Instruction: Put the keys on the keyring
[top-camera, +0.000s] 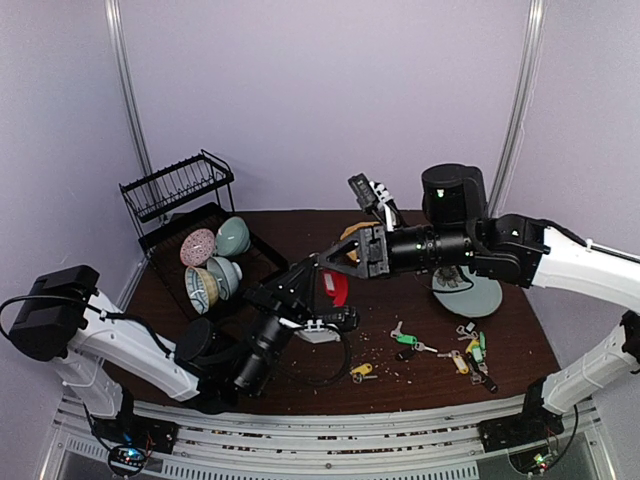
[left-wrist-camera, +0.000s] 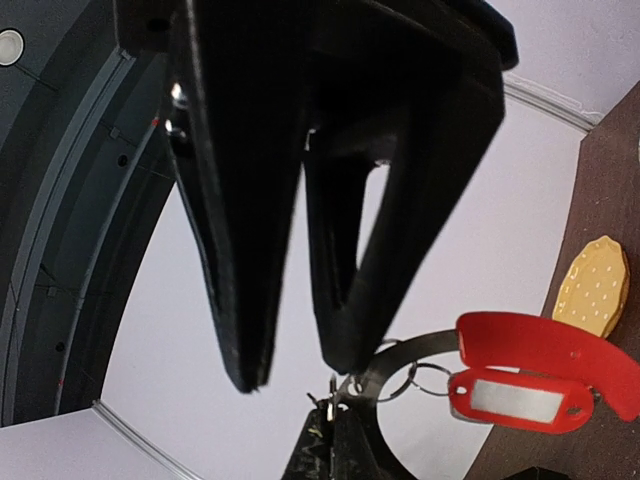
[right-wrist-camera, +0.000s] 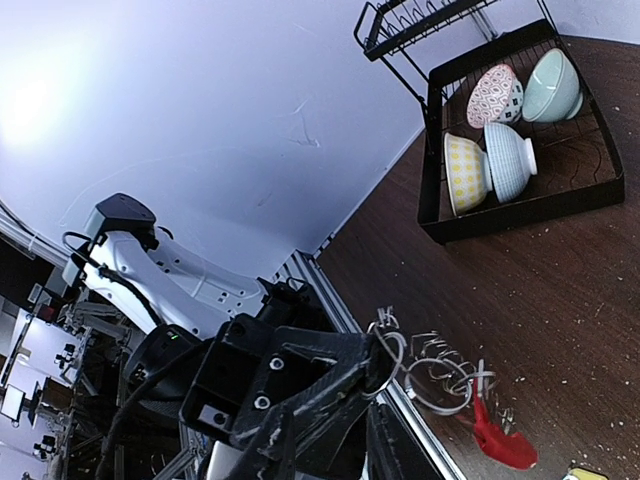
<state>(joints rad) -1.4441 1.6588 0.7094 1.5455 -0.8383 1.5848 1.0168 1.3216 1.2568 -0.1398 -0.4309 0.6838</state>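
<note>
My left gripper (top-camera: 312, 272) is raised over the table's middle, shut on the keyring (top-camera: 336, 287). In the left wrist view its jaws (left-wrist-camera: 332, 428) pinch the dark band (left-wrist-camera: 420, 352) beside the red arc (left-wrist-camera: 545, 350). A red-tagged key (left-wrist-camera: 520, 400) hangs from the band on a silver loop. My right gripper (left-wrist-camera: 295, 375) is open, its fingertips just above the pinch, one touching a small loop. The right wrist view shows the left gripper's tip (right-wrist-camera: 378, 352) with a silver ring and several loops (right-wrist-camera: 440, 368). Other keys lie on the table: green (top-camera: 405, 338), yellow (top-camera: 362, 371) and a cluster (top-camera: 472, 352).
A black dish rack (top-camera: 185, 215) with several bowls (top-camera: 212, 262) stands at the back left. A grey plate (top-camera: 472, 297) is at the back right. A yellow dotted biscuit (left-wrist-camera: 592, 285) lies behind the grippers.
</note>
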